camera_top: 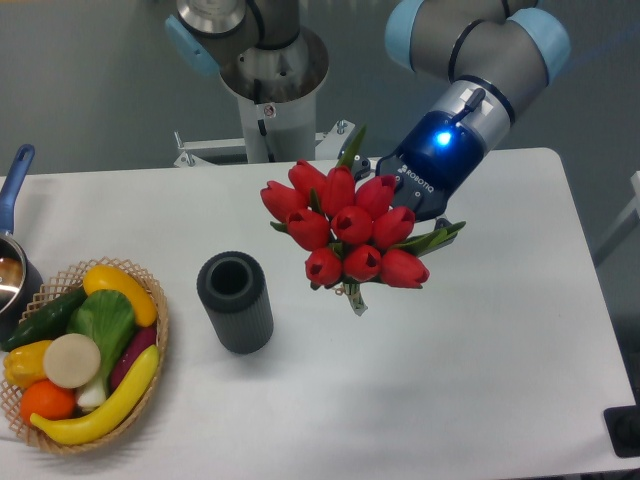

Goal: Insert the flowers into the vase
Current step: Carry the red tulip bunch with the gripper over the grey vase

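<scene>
White table [480, 350]; "ROBOTIQ"-marked gripper [405, 215] carries flowers [345, 235] beside vase [235, 300].

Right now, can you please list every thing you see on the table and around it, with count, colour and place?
flowers: one bunch, red buds with green leaves, held above the table centre, right of the vase
vase: one, dark grey, upright on the table, mouth empty
basket: one, woven tan, left front edge, holding mixed vegetables
pot: one, blue handle, far left edge, partly cut off
table: one, white
arm: one, grey with light blue joints, reaching in from the top
tool: one, dark with blue light, behind the flowers; fingers hidden
</scene>
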